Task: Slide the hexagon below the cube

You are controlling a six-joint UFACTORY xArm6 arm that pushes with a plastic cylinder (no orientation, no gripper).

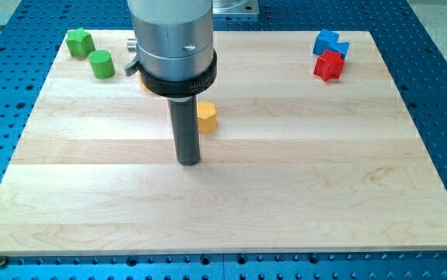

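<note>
My tip [188, 161] rests on the wooden board [285, 187] left of centre. A yellow hexagon block [207, 117] sits just above and to the right of the tip, partly hidden behind the rod. A blue block [330, 42] sits at the view's top right, with a red block [328, 65] touching it just below. A green block [78, 42] and a green cylinder [102, 64] sit at the top left. An orange-yellow block [144, 82] peeks out left of the arm's body, mostly hidden.
The arm's grey body [172, 39] covers the board's top centre. A blue perforated table [441, 93] surrounds the board.
</note>
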